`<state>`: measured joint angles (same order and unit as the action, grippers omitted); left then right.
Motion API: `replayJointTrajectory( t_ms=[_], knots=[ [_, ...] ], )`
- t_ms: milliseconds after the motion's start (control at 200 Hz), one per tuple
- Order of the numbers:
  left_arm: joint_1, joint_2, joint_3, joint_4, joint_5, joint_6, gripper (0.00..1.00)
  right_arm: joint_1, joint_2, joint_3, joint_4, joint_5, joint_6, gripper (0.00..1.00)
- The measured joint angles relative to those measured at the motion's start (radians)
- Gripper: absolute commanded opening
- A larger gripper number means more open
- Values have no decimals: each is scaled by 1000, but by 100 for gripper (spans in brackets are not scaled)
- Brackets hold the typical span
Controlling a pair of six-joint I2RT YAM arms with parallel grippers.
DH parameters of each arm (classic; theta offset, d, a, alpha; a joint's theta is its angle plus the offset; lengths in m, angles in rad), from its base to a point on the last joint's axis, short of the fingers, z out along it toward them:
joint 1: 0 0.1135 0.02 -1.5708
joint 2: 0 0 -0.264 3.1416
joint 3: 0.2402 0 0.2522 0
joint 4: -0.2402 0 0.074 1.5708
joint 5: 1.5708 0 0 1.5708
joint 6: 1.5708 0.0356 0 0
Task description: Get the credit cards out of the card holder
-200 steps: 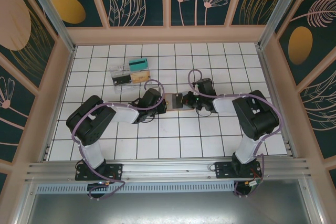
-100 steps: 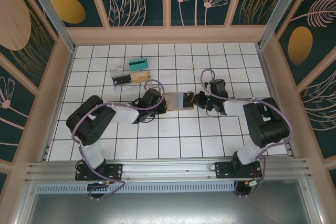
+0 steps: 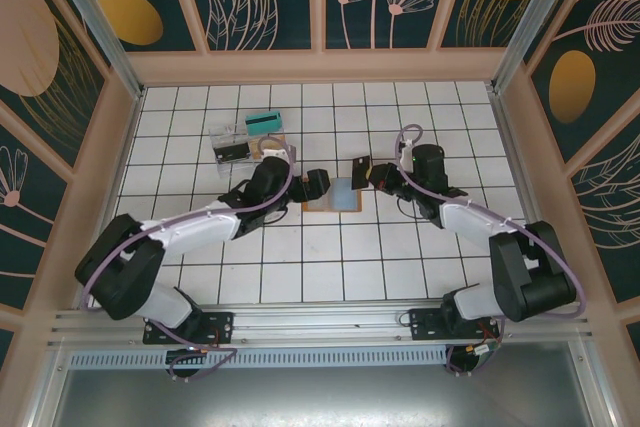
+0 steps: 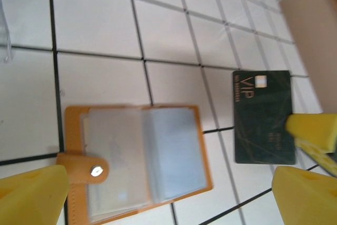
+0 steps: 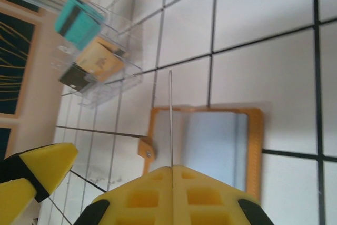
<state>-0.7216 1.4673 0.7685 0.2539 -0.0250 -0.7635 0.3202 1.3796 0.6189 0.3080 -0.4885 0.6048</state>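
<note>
White tiled table (image 3: 400, 267) under small flat orange-brown leather card holder (image 3: 341, 195), open and flat for easy picking. Left claw (image 3: 316, 184) spread wide, holding nothing, hovering over it. Right claw (image 3: 376, 175) pinched shut on dark green card (image 4: 263, 117), held clear of holder.

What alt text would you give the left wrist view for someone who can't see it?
An open orange card holder lies flat on the white tiled table, its clear sleeves facing up. To its right, the right gripper pinches the edge of a dark green VIP card; the left gripper frames the bottom, jaws wide open.
</note>
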Motion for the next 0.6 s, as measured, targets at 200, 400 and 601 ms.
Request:
replayJointTrajectory(
  t_ms=[200,400,601],
  knots=[
    [2,-45,-42,90,40,-23,78,6,-16,-89,185,-81,15,0],
    [26,-33,-105,229,162,-103,44,16,-16,-192,381,-161,65,0],
    [41,-1,-127,386,265,-168,27,17,-16,-253,590,-237,137,0]
  ],
)
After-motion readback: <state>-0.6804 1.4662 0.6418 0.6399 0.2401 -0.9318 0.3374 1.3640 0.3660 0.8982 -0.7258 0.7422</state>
